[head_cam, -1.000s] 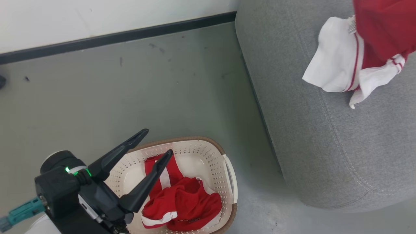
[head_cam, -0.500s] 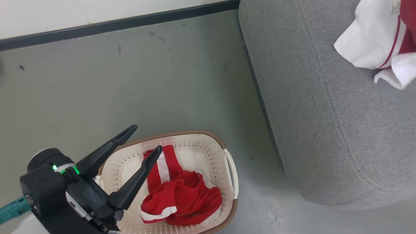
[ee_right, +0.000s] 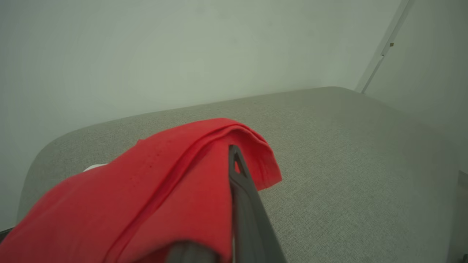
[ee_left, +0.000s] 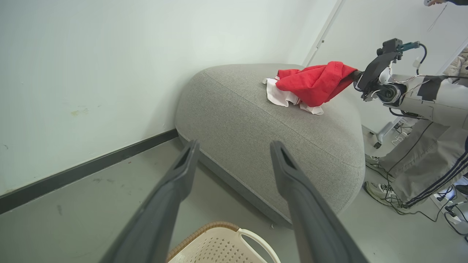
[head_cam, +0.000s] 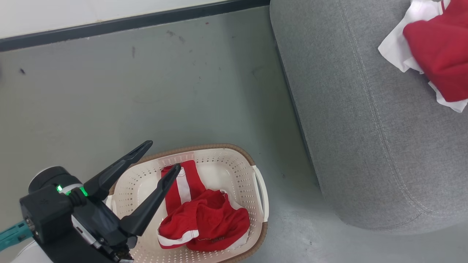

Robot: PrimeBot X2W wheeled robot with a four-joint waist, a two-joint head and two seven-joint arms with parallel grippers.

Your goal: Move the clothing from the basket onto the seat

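Currently the right pincer [ee_right: 232,153] pinches a red garment [ee_right: 164,190] low over the seat [head_cam: 365,146]; it should lower fully before releasing. Beside the seat, the left pincer [head_cam: 163,155] hangs spread above the basket [head_cam: 234,153] of clothing [head_cam: 208,223].

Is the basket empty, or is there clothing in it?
Not empty: a crumpled red garment with white stripes lies inside the basket, covering part of its floor.

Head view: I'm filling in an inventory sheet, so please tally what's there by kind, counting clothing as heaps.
Basket: 1
Seat: 1
Heaps of clothing: 2, one in the basket, the other on the seat
Left gripper, open: 1
Total: 5
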